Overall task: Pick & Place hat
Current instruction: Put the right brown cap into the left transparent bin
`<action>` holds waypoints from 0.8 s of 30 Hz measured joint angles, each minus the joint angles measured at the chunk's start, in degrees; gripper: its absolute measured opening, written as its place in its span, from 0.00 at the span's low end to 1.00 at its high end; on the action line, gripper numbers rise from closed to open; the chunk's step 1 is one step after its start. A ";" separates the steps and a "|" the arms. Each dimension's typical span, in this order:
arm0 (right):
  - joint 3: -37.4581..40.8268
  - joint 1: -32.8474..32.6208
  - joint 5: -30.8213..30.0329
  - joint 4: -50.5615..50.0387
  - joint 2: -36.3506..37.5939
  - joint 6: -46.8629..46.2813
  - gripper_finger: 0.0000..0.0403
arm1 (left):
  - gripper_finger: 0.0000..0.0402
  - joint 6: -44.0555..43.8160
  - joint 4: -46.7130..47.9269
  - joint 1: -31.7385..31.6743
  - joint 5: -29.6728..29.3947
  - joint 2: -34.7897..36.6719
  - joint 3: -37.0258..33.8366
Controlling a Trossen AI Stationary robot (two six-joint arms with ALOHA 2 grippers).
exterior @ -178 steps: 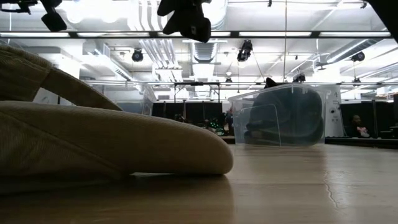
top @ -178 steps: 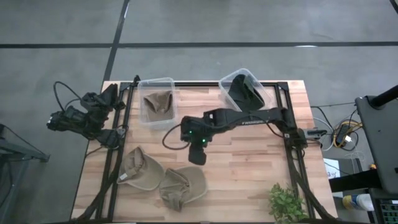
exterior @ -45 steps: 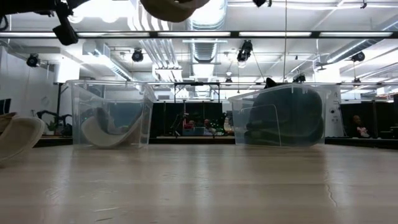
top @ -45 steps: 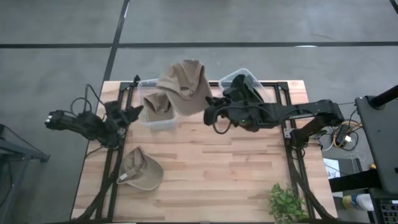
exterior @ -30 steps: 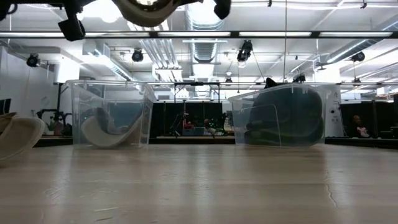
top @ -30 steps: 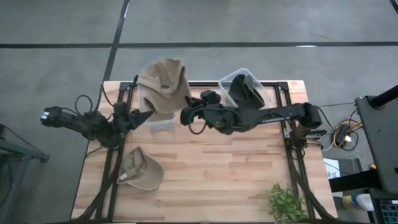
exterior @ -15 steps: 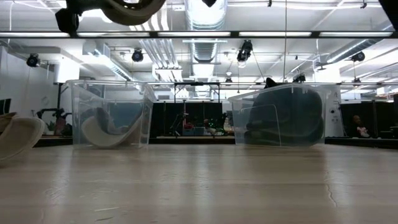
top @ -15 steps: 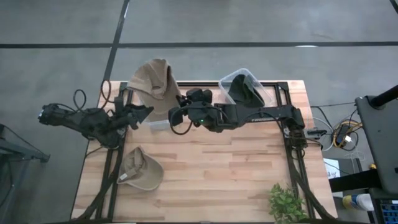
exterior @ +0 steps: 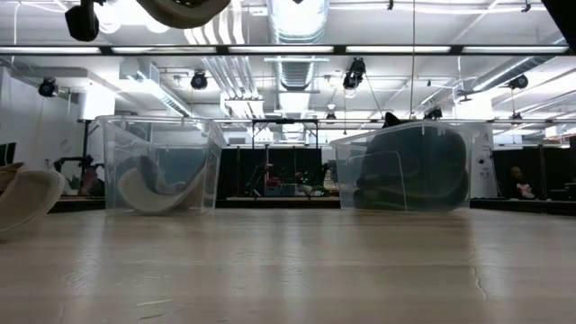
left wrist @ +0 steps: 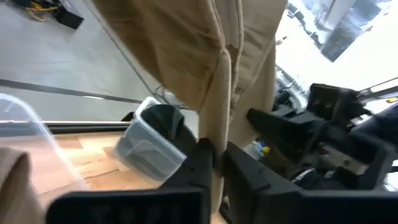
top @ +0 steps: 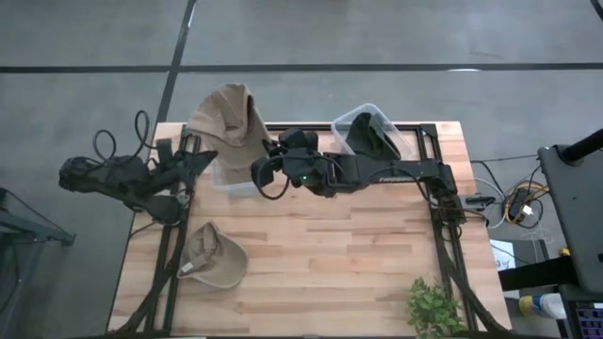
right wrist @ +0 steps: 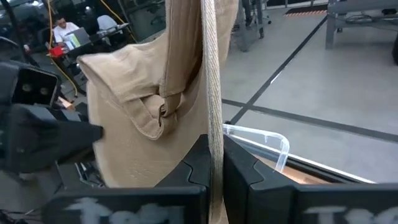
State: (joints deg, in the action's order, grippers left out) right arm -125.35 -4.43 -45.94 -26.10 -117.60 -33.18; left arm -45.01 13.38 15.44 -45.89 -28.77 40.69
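A tan hat [top: 226,113] hangs in the air over the clear left bin [exterior: 157,175], between my two grippers. My right gripper [top: 264,155] is shut on its right side, and my left gripper [top: 201,155] is shut on its left side. In the low view only the hat's underside [exterior: 180,11] shows at the top edge. The left bin holds another tan hat lying on its floor [exterior: 153,193]. A third tan hat [top: 212,256] lies crown up on the table at the near left. My left gripper [left wrist: 214,158] pinches a hanging fold of the hat's cloth [left wrist: 219,118] between its two fingers. The cloth rises past the fingers, bunched in several layers. The hat is clear of the table and bin. My right gripper [right wrist: 214,162] pinches a stitched edge of the hat [right wrist: 213,99], seen edge-on, between its two fingers. The rest of the hat [right wrist: 137,112] spreads out beyond the fingers, with the back strap showing. It is lifted clear.
A second clear bin [top: 372,132] with dark hats stands at the far right. A green plant [top: 433,306] sits at the near right corner. Bare wood lies across the table's middle [top: 349,245].
My right gripper has carried the tan hat toward the table's far edge, from the near middle to above the left bin. My left gripper has come down a little and moved right and come up against the hat's left side.
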 joint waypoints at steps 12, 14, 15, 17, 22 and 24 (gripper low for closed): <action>0.12 0.55 3.21 0.47 0.13 0.38 0.03 | 0.09 -0.16 0.16 0.02 0.14 0.06 -0.09; 0.10 0.91 4.03 -0.51 0.15 0.34 0.03 | 0.04 -1.46 1.03 0.00 -0.35 0.25 0.09; 0.10 1.12 4.54 -1.00 0.17 0.31 0.03 | 0.03 -2.33 1.63 0.00 -0.51 0.33 0.16; 0.10 1.59 6.53 -1.62 0.21 0.95 0.04 | 0.02 -3.36 3.38 0.00 -0.72 0.53 0.36; 0.10 2.27 11.60 -2.50 0.46 4.09 0.15 | 0.02 -10.94 13.94 0.03 -1.02 1.56 3.12; 0.12 2.23 11.55 -2.95 0.57 5.69 0.22 | 0.02 -13.13 19.69 0.04 -2.10 2.04 4.79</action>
State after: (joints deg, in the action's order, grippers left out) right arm -125.23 -2.20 -34.40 -29.05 -117.03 -27.48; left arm -58.15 33.07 15.49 -47.98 -26.73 45.48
